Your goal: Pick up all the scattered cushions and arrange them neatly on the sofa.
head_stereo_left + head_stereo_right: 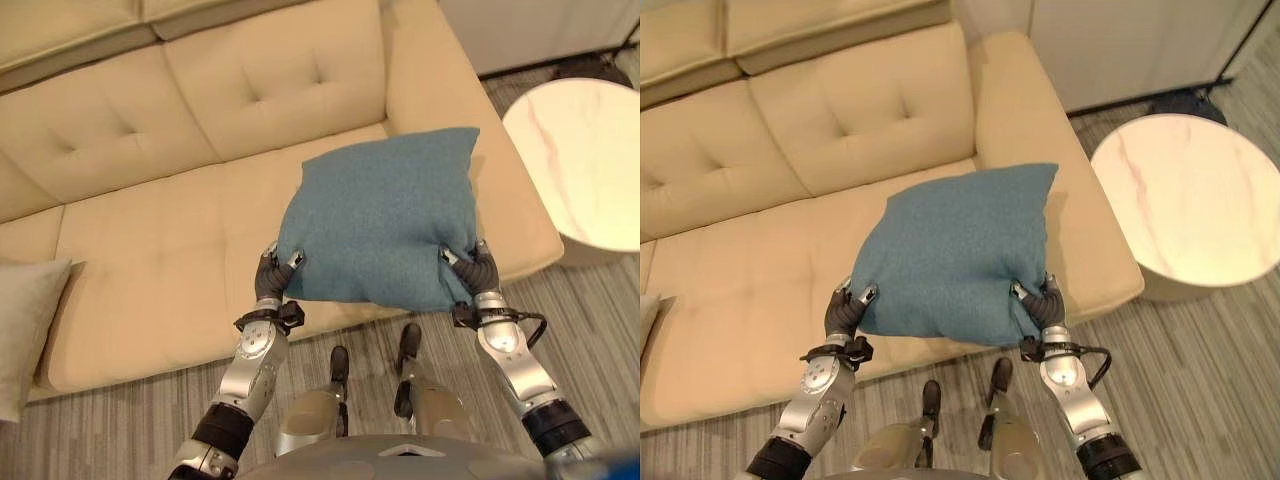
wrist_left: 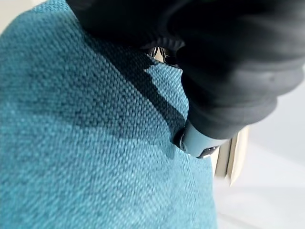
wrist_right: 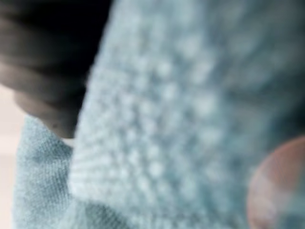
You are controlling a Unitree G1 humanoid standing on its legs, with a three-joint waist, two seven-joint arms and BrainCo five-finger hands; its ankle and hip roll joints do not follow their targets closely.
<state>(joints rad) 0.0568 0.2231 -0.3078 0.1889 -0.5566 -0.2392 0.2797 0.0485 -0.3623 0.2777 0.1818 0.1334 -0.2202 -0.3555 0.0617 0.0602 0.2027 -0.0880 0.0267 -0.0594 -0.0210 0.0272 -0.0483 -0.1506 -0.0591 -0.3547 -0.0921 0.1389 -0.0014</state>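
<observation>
While the blue cushion (image 1: 380,215) hangs in the air over the right end of the sofa (image 1: 150,230), the left hand (image 1: 272,275) pinches its near left corner and the right hand (image 1: 472,267) pinches its near right corner. This looks like the carrying step. Next, I think both hands need to lower it onto the seat and prop it against the backrest. A pale cushion (image 1: 25,330), maybe another one to tidy, sits at the far left. A round table (image 1: 585,160) stands just beside the sofa arm
</observation>
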